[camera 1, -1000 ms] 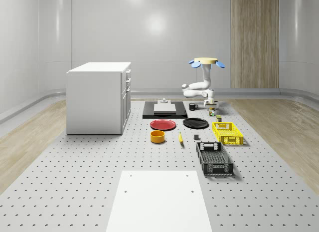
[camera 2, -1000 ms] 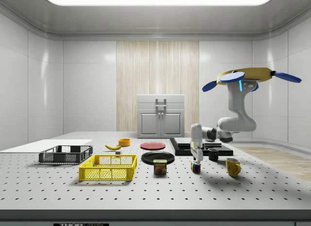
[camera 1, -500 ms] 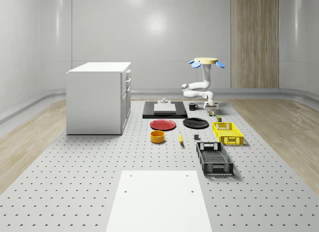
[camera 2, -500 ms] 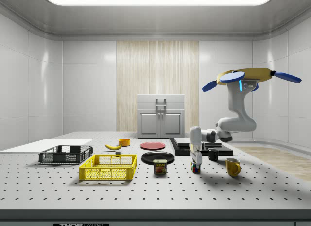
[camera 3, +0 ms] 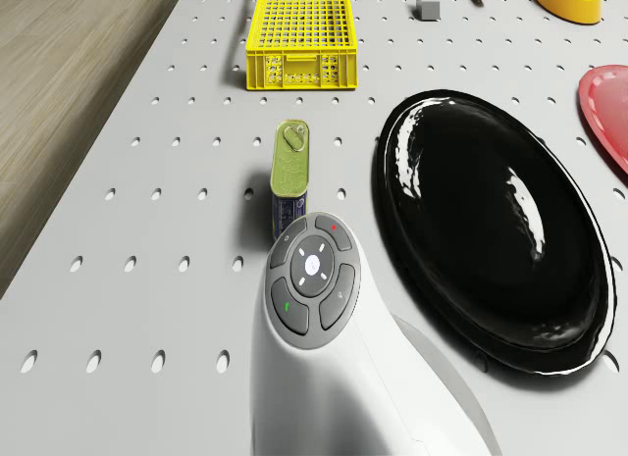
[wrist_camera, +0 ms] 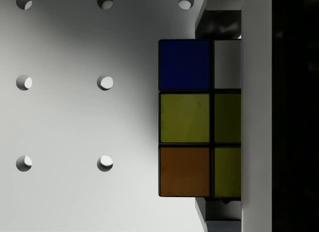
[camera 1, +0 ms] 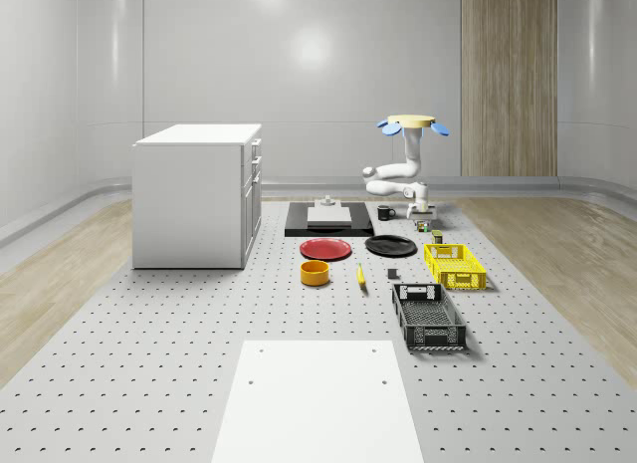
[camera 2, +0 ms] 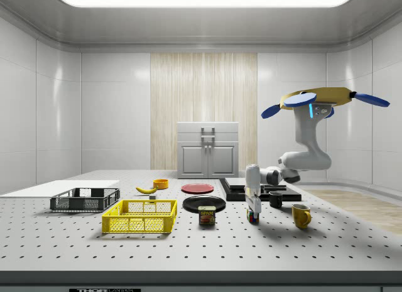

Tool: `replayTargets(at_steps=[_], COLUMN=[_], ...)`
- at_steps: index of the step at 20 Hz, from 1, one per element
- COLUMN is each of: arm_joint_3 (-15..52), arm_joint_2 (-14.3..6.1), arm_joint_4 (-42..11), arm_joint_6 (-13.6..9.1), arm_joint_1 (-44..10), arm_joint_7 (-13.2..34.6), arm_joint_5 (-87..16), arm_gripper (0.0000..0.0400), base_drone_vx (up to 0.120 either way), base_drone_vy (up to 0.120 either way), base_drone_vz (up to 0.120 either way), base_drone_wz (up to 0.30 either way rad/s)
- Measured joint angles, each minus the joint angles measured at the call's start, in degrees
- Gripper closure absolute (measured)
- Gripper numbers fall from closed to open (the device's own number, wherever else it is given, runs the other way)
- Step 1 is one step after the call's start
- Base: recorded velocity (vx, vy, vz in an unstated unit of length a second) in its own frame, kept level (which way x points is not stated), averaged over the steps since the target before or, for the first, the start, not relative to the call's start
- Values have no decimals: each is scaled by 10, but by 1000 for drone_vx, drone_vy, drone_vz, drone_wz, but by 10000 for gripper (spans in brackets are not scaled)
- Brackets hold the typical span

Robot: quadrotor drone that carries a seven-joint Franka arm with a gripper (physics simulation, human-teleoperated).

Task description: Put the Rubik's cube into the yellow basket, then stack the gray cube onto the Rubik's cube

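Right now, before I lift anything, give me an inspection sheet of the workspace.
Surface: perforated gray table, white board at one end.
Job's things: Rubik's cube on the table under the gripper; yellow basket holds nothing; gray cube beside the basket.
Clutter: Spam can, black plate, red plate, black crate, banana, orange bowl, yellow mug, black mug.
Gripper: gripper down at the Rubik's cube; the fingers' state cannot be told.
Drone: drone hovers beyond the yellow mug.
Cables: nothing seen.
Surroundings: white cabinet, wood floor, gray walls.
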Motion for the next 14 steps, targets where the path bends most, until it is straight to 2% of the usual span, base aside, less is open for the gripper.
replayTargets(at_steps=[9,13,14], arm_joint_3=[13,38,43], arm_joint_2=[-7,-9,-9], arm_joint_4=[-3,-9,-11], arm_joint_6=[1,-7,-8], arm_joint_1=[-3,-4,-5], arm_joint_7=[4,8,9], arm_joint_5=[15,39,44], arm_gripper=[72,74,74], base_drone_vx=[0,0,120], base_drone_vy=[0,0,0], base_drone_vz=[0,120,120], base_drone_wz=[0,0,0])
